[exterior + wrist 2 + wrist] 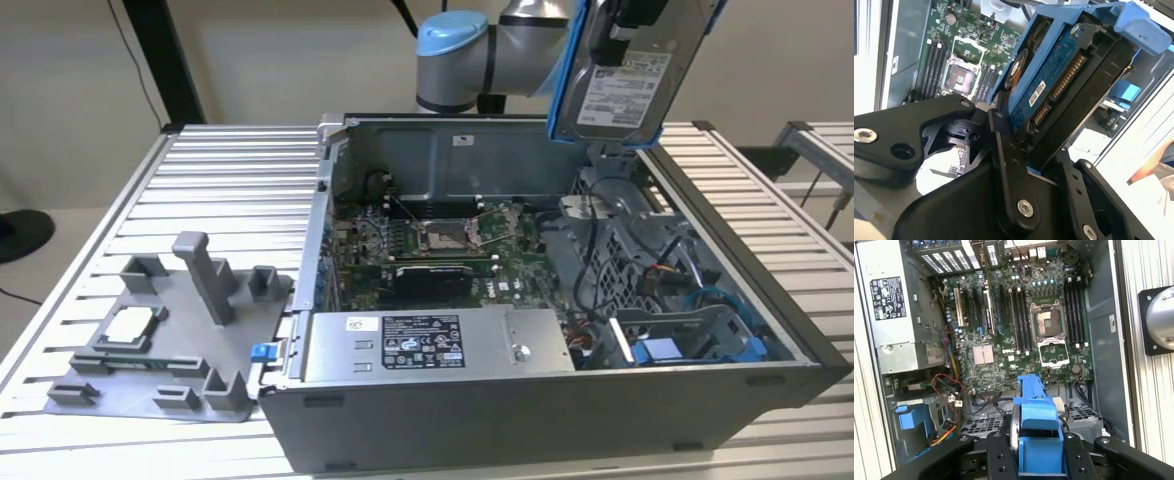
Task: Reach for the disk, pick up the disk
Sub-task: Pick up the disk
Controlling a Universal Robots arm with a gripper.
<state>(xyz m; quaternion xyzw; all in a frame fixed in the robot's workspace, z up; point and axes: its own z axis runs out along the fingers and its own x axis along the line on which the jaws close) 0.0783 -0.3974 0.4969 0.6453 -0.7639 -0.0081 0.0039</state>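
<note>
We see a silver-grey arm (514,45) with a round light-blue cap (451,33) on its joint. In both wrist views the gripper (1041,165) is black, made of flat bars joined with shiny silver screws (1025,208). One big black piece (894,140) has round holes in it.

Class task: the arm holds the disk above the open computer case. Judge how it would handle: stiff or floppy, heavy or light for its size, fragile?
The disk, held by the gripper, looks stiff: its metal body hangs straight. Probably heavy for its size, being solid metal. Likely fragile, since a bare circuit board and connector show in the second wrist view.
</note>
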